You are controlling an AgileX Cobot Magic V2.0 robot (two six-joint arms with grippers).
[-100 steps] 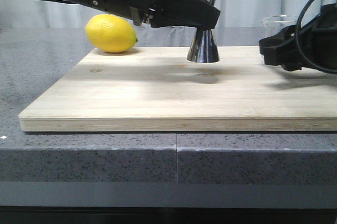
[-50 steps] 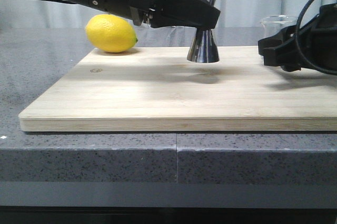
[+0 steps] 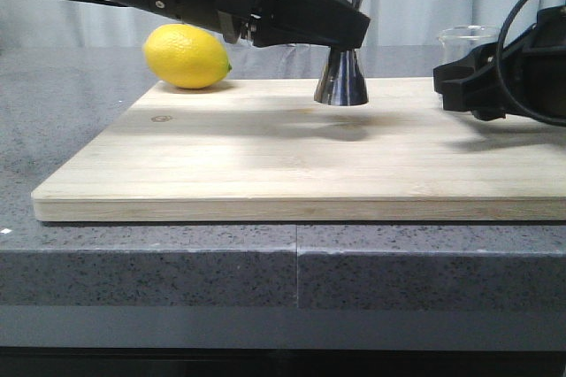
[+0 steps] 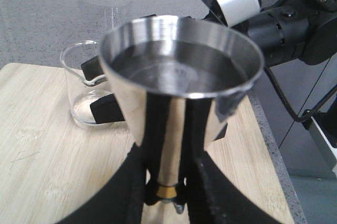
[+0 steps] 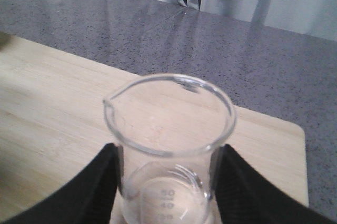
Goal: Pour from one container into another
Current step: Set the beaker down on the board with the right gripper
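left end effector (image 4: pixel 166 182) clamps the shiny steel hourglass jigger (image 3: pixel 341 76) upright above the pale wooden cutting board (image 3: pixel 265 156). right end effector (image 5: pixel 168 182) grips the small clear glass beaker (image 5: pixel 171 145) near the board's right edge.

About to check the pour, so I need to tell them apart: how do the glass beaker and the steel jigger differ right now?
The beaker is clear glass with printed marks; the jigger is shiny, opaque steel. The beaker is a straight cylinder with a pouring lip; the jigger is two cones joined at a gold band. The beaker looks nearly empty; the jigger's upper cup holds liquid. Both are held upright, each between the fingers of a gripper.
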